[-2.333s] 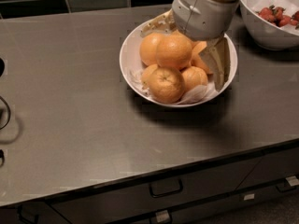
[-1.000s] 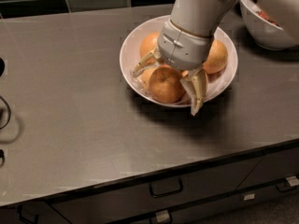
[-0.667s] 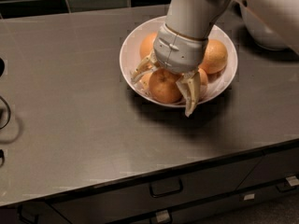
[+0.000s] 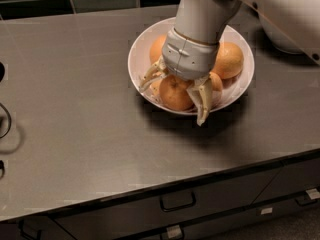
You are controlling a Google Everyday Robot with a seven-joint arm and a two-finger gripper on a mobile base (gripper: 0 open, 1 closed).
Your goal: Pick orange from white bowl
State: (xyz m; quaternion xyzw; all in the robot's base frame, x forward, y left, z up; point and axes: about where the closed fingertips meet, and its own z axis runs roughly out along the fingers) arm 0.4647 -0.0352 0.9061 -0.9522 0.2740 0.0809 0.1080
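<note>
The white bowl (image 4: 136,54) sits on the grey counter and holds several oranges. My gripper (image 4: 176,90) hangs straight over it with its fingers spread, one fingertip (image 4: 149,77) left of the front orange (image 4: 174,92) and the other (image 4: 202,104) at its right, reaching past the bowl's front rim. The fingers straddle this orange; its top is hidden under the wrist. Another orange (image 4: 230,59) lies at the right of the bowl and one (image 4: 157,49) at the back left.
A second white bowl (image 4: 280,40) stands at the back right, mostly hidden behind my arm. A black tiled wall runs behind the counter. The counter's front edge has drawers with a handle (image 4: 177,203) below. A dark wire object (image 4: 4,120) sits at the left edge.
My gripper has come from the bowl's back right side to above the front orange and sunk lower, its fingers now on either side of it. The oranges in view have stayed in place.
</note>
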